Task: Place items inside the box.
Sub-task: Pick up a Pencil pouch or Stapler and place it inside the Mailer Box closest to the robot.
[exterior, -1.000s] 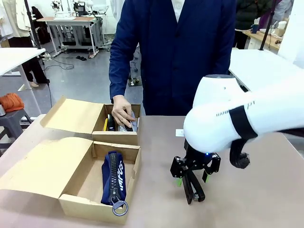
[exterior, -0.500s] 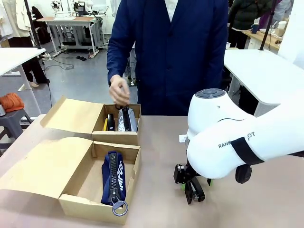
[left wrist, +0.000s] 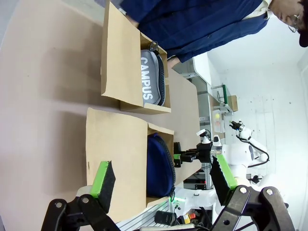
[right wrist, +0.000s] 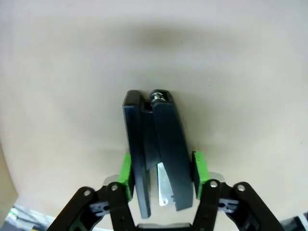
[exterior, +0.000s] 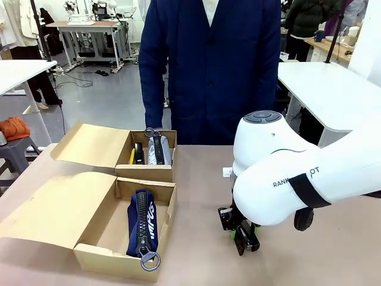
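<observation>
The stapler [right wrist: 156, 154], on its side on the bench [right wrist: 231, 72], is clamped between the right jaws near one end; the left jaws are spread, empty. On lifting, it could be tipped or lost, its long end being unsupported. Left of the right jaws, a navy case [exterior: 141, 223] is held in the nearer box [exterior: 95, 257], a grey case [exterior: 158, 149] and yellow knife [exterior: 132, 156] in the farther box [exterior: 146, 173].

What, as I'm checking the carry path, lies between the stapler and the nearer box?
Only bare table between stapler and nearer box, per the front view.
</observation>
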